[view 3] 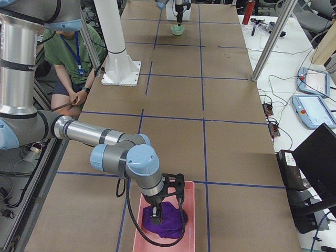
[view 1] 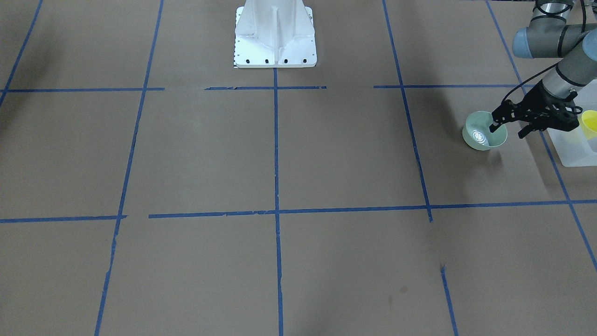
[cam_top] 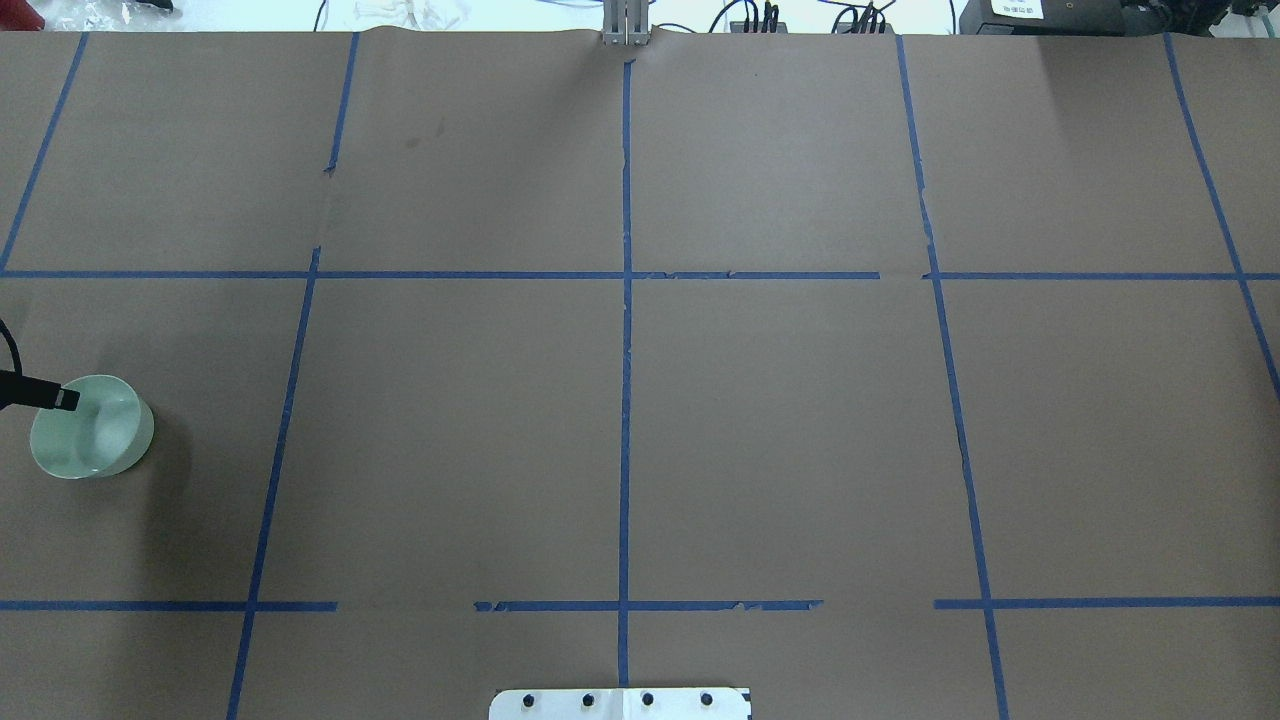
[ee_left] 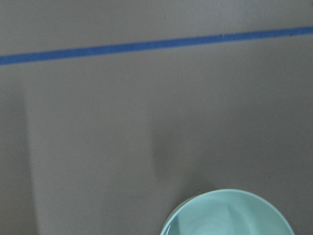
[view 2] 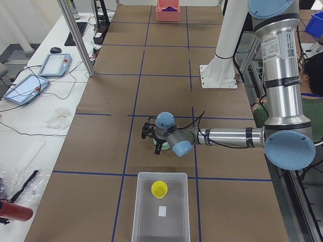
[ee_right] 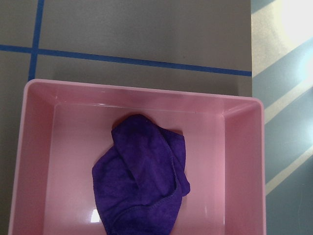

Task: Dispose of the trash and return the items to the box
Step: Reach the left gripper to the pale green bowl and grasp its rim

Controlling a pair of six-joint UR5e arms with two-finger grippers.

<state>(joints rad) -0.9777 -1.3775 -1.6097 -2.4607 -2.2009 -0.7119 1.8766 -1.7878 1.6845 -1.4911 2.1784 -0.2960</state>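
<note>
Brown paper table (cam_top: 780, 420) gridded with blue tape. At the left end, a frosted, straight-walled box (view 2: 174, 227) holds the small yellow tapered cup (view 2: 159, 189). Just beside it, the left gripper (view 1: 507, 130) straddles the rim of the glossy pale green bowl (view 1: 476, 133), jaws apart. Far right, the right gripper (view 3: 168, 210) hangs over a pink bin (ee_right: 230, 171) with crumpled purple cloth (ee_right: 142, 191); its jaws can't be made out.

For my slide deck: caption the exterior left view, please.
Left end effector reaches the pale green bowl; the yellow cup sits in the frosted bin.
</note>
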